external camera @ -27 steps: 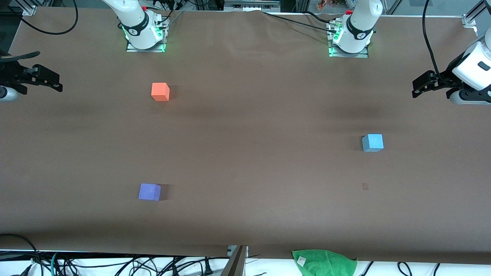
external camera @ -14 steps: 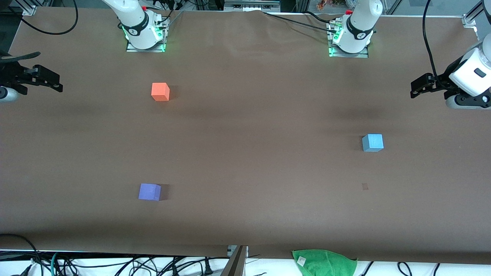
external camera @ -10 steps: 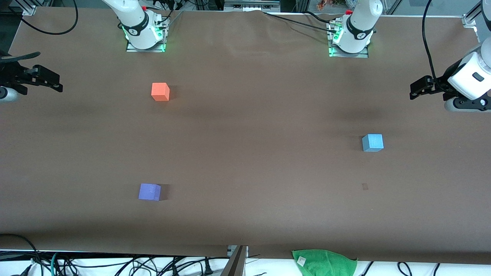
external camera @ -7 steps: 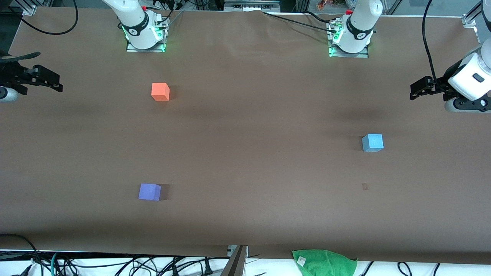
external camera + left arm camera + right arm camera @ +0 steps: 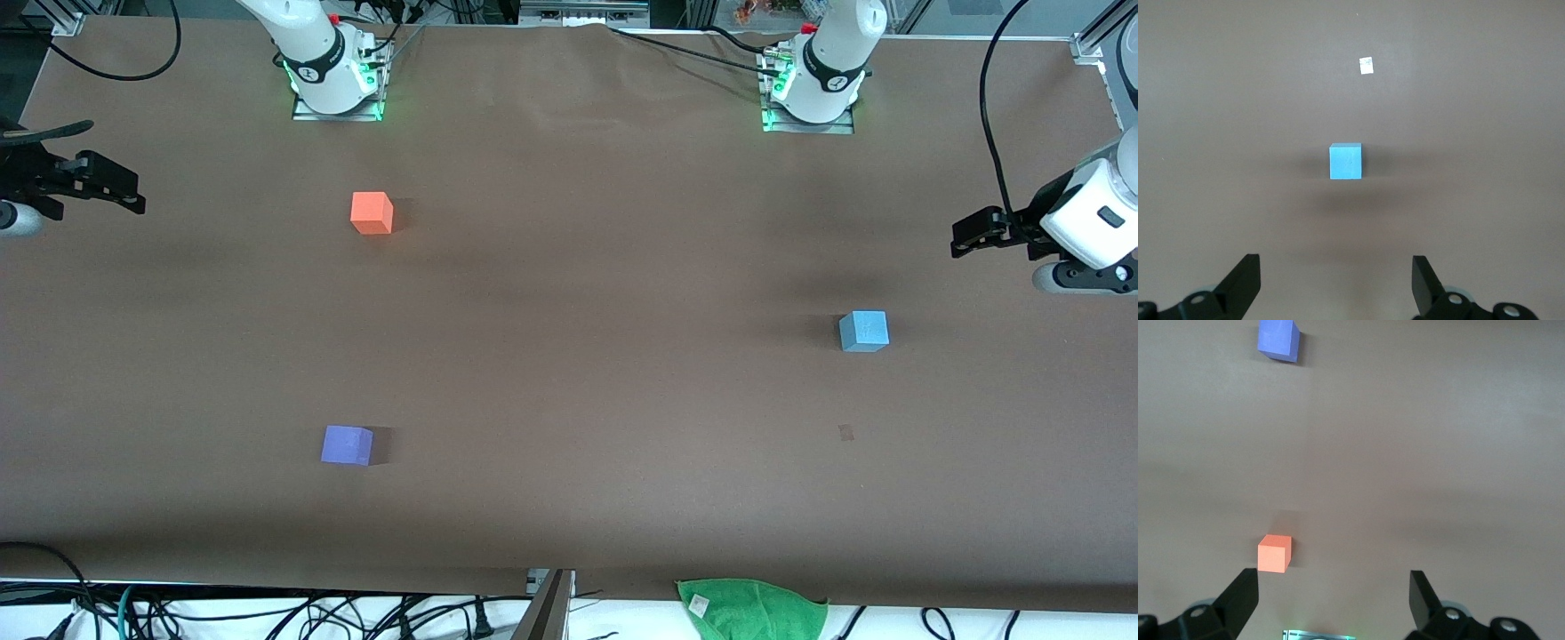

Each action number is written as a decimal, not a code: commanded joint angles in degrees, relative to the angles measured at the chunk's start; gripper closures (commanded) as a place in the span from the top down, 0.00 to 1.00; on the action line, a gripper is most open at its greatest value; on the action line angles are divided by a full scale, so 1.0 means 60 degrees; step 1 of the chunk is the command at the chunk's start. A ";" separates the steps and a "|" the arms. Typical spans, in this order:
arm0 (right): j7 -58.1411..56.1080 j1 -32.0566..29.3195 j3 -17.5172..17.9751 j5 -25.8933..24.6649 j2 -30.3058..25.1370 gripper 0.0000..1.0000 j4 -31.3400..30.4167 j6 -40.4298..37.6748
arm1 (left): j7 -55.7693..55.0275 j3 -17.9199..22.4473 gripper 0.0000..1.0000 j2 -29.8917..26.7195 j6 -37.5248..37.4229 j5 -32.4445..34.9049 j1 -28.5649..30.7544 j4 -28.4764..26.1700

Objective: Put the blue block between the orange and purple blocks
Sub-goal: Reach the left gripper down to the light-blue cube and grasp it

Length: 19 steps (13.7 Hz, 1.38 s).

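Blue block (image 5: 863, 331) sits alone at frame right on the tabletop (image 5: 587, 356), so the left gripper (image 5: 965, 238) hangs above-right with jaws open; orange block (image 5: 372, 212) and purple block (image 5: 347, 444) at frame left leave a gap; right gripper (image 5: 124, 191) waits, jaws open.

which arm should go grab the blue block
Left, probably. The left gripper hangs open near the blue block, which sits centred in its wrist view. The right gripper waits open at the right arm's end.

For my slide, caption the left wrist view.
Open left gripper hovers above the table, light blue block ahead.
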 commanded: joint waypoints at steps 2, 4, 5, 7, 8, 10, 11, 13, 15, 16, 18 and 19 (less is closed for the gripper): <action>-0.0114 -0.0053 0.0025 0.0008 0.0013 1.00 0.0077 0.0010 | 0.0250 -0.0009 1.00 0.0332 -0.0212 -0.0168 0.0406 0.0224; -0.0114 -0.0053 0.0039 0.0008 0.0012 1.00 0.0077 0.0010 | 0.0251 0.0005 1.00 0.0377 -0.0183 -0.0183 0.0437 0.0122; -0.0114 -0.0053 0.0039 0.0008 0.0012 1.00 0.0077 0.0010 | 0.0250 0.0005 1.00 0.0362 -0.0140 -0.0183 0.0451 -0.0126; -0.0114 -0.0068 0.0025 0.0008 0.0012 1.00 0.0077 0.0010 | 0.0250 -0.0009 1.00 0.0348 0.0224 -0.0169 0.0554 -0.0536; -0.0114 -0.0068 0.0039 0.0008 0.0012 1.00 0.0077 0.0010 | 0.0265 0.0005 1.00 0.0348 0.0807 -0.0168 0.0554 -0.0901; -0.0114 -0.0053 0.0039 0.0023 0.0012 1.00 0.0091 0.0010 | 0.0265 -0.0009 1.00 0.0333 0.2008 -0.0168 0.0568 -0.1793; -0.0114 -0.0068 0.0039 0.0008 0.0012 1.00 0.0077 0.0010 | 0.0280 -0.0009 1.00 0.0318 0.2812 -0.0168 0.0627 -0.2291; -0.0114 -0.0068 0.0039 0.0008 0.0027 1.00 0.0091 0.0010 | 0.0265 -0.0097 1.00 0.0347 0.4307 -0.0139 0.0569 -0.3243; -0.0114 -0.0068 0.0039 0.0023 0.0027 1.00 0.0077 0.0010 | 0.0265 -0.0126 1.00 0.0435 0.6470 0.0065 0.0510 -0.4545; -0.0114 -0.0068 0.0025 0.0008 0.0013 1.00 0.0077 0.0010 | 0.0265 -0.0127 1.00 0.0610 0.7482 0.0066 0.0510 -0.5117; -0.0114 -0.0082 0.0025 0.0023 0.0012 1.00 0.0077 0.0010 | 0.0250 -0.0127 1.00 0.0990 0.8835 0.0066 0.0510 -0.5751; -0.0114 -0.0082 0.0025 0.0023 0.0012 1.00 0.0077 0.0010 | 0.0265 -0.0127 1.00 0.1195 0.9319 0.0080 0.0510 -0.5971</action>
